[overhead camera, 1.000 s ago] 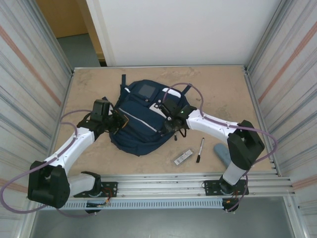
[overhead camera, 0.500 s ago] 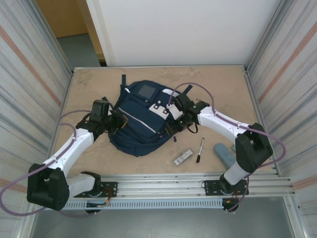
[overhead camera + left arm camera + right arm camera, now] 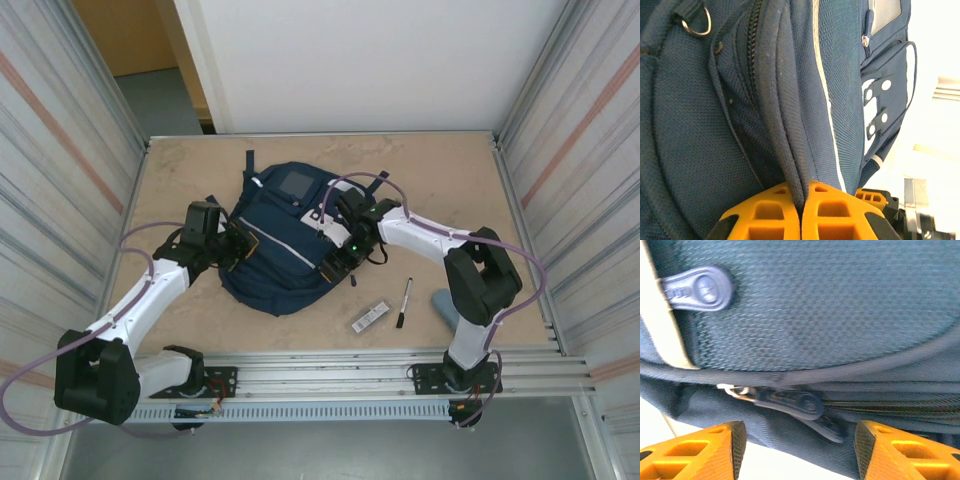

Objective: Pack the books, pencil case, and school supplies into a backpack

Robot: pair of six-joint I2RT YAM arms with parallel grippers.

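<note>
- Overhead view: bright, even light from above. The counter (image 3: 440, 180) shows only faint, soft shadows beside the backpack (image 3: 280, 250) and the arms.
- The white wall (image 3: 380, 60) is bright without glare. The ribbed side walls (image 3: 60, 150) splay outward, a wide-angle stretch at the edges.
- Left wrist view: the fabric weave is crisp, the left gripper (image 3: 801, 205) is slightly soft, and the background past the backpack is blown out to white.
- Right wrist view: dimmer and hazy. The zip pull (image 3: 790, 402) and weave are blurred, the right gripper (image 3: 797, 440) is out of focus, and a washed-out white strip runs below.

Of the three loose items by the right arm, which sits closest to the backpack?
The white-and-black bar; the pen and the grey-blue pencil case lie farther right of the backpack.
</note>
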